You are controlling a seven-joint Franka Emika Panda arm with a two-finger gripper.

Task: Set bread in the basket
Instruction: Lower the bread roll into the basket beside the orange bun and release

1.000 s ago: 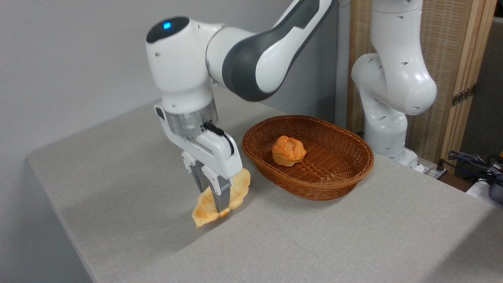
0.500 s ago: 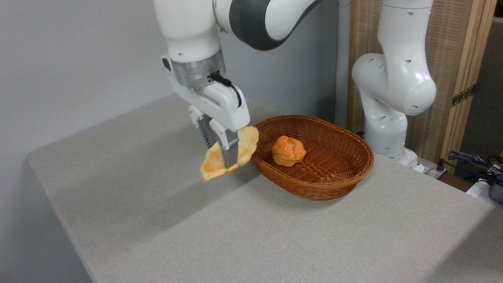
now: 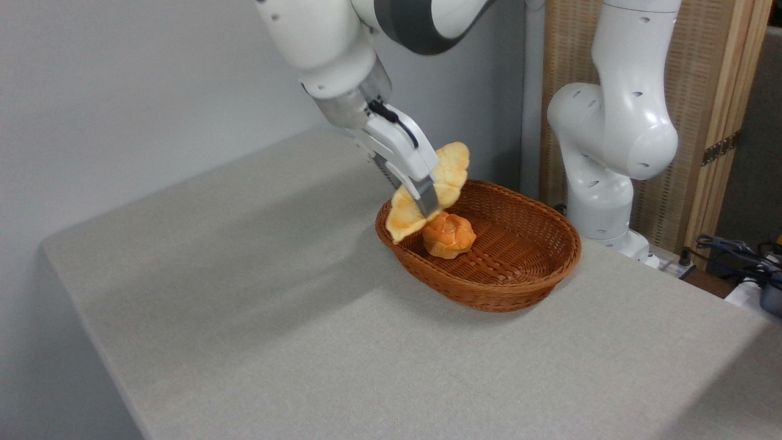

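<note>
Bread (image 3: 449, 168) hangs clamped in the pincer (image 3: 426, 205), tilted, above the basket's (image 3: 537, 287) left rim and just over the bun (image 3: 449, 235) inside. Pickup and most of the carry look done; lowering and release into the basket remain.

Even, soft indoor light, moderately bright. Broad diffuse arm shadow crosses bench (image 3: 244, 293) left of basket (image 3: 519, 275); darker band at lower right corner. Faint sheen on white arm casing. Focus sharp throughout, slight grain, no evident edge distortion.
</note>
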